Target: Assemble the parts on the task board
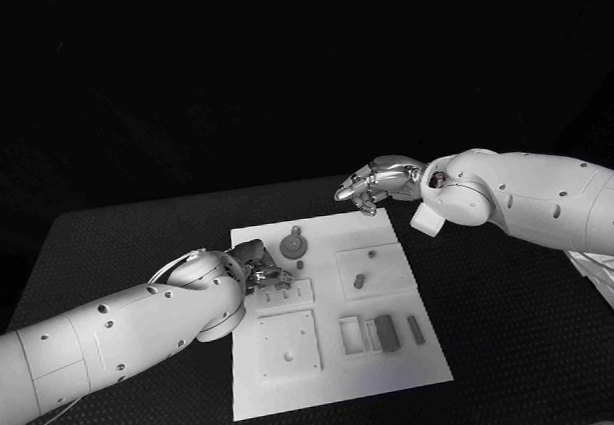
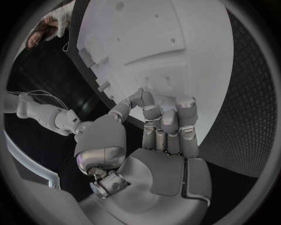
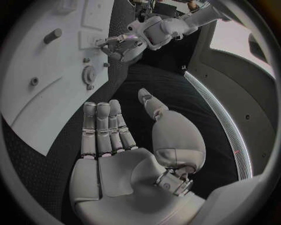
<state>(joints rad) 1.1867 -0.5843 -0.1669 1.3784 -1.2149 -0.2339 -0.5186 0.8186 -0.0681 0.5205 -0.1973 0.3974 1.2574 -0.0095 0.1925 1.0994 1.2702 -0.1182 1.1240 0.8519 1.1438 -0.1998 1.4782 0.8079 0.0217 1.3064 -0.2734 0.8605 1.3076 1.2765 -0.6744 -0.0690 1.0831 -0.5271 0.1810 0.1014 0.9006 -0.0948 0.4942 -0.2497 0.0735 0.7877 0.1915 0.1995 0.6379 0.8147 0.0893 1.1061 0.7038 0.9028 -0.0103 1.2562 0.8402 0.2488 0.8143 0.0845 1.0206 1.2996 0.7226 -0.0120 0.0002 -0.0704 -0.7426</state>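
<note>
tabletop: black tabletop [image 1: 136, 247], finely textured; dark all round it, nothing of the room readable in the head view
task board: white task board [image 1: 331, 316] lies flat mid-tabletop, long side running away from the robot; raised square blocks and a slotted block stand on it
parts: round disc-like part [image 1: 296, 244] near the board's far left corner; short peg [image 1: 359, 280] on the square block right of middle; two dark bars [image 1: 390, 332] standing in or beside the slotted block near the right edge, can't tell which
left hand: left hand [image 1: 259, 267] over the board's left edge, just beside the disc part; left wrist view shows its fingers [image 2: 170, 119] curled in together with tips against or just above the board's edge; can't tell if anything is pinched there, tips hide it
right hand: right hand [image 1: 377, 181] hovers past the board's far right corner, off the board; right wrist view shows flat palm, fingers [image 3: 102, 129] straight and side by side, thumb apart, holding nothing
hard to make out: small bits under the left hand in the head view are too dark to name; holes on the near square block are tiny
</note>
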